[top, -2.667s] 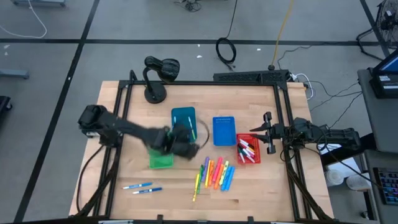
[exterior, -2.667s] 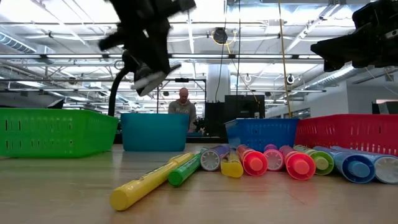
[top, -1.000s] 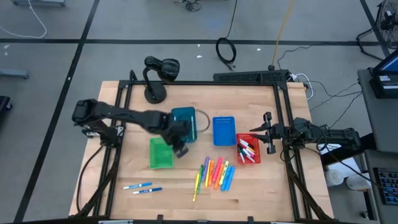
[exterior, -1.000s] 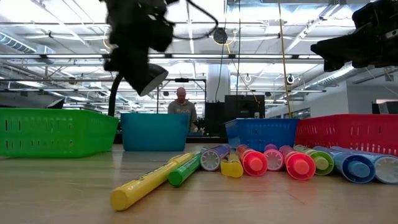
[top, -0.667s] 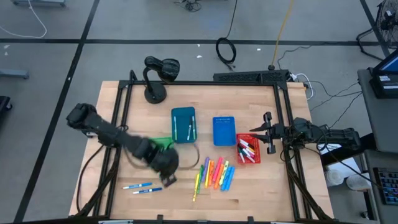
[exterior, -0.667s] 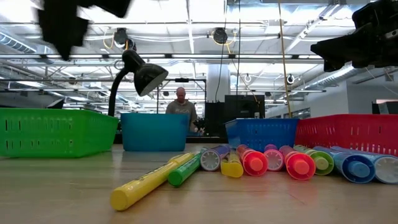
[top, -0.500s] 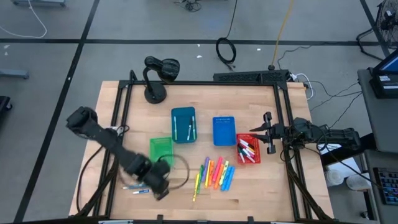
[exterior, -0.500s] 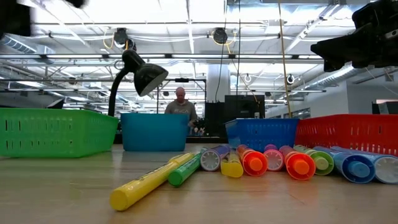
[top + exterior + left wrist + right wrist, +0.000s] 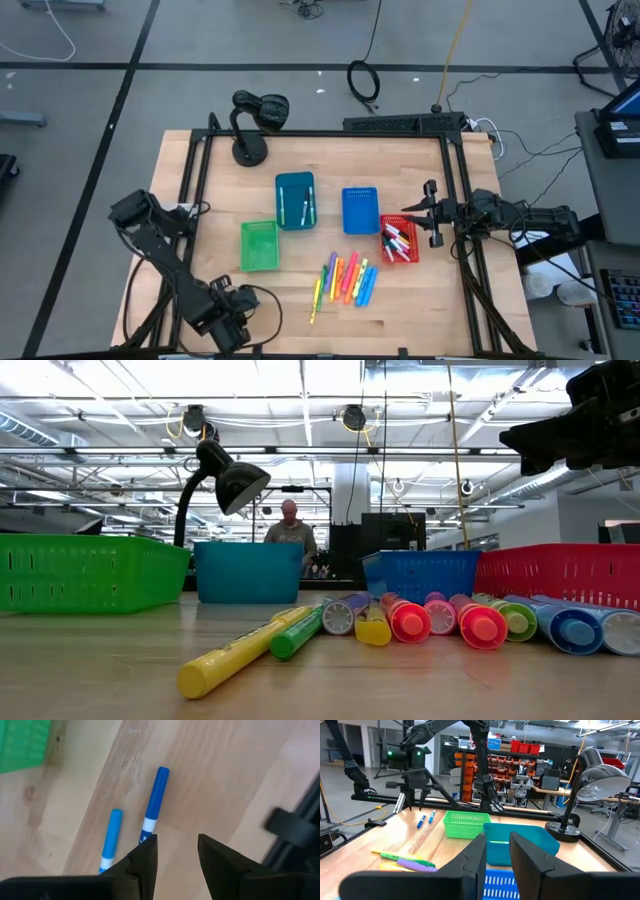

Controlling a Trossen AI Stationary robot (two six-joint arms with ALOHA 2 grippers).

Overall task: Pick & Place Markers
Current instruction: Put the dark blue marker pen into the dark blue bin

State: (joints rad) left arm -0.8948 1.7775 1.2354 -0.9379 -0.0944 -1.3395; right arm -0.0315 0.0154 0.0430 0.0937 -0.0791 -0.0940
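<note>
Two white markers with blue caps (image 9: 155, 800) (image 9: 111, 836) lie side by side on the wood near the table's near left corner. My left gripper (image 9: 177, 852) hangs above them, pointing down, open and with nothing between its fingers; in the high view the left gripper (image 9: 228, 314) hides them. A row of neon markers (image 9: 346, 280) lies near the table's middle front. More markers fill the red bin (image 9: 398, 240), and three lie in the teal bin (image 9: 295, 200). My right gripper (image 9: 432, 214) waits level at the right edge, open.
A green bin (image 9: 258, 245) stands just beyond the left gripper, and a blue bin (image 9: 360, 210) sits between the teal and red ones. A black desk lamp (image 9: 252, 125) stands at the far left. Black frame rails (image 9: 190, 190) run along the table's sides.
My left gripper has swung from over the teal and green bins toward the table's near left corner, sinking a little and turning about its own axis. It has left the low view and now hangs over the two blue-capped markers. One more marker lies in the teal bin.
</note>
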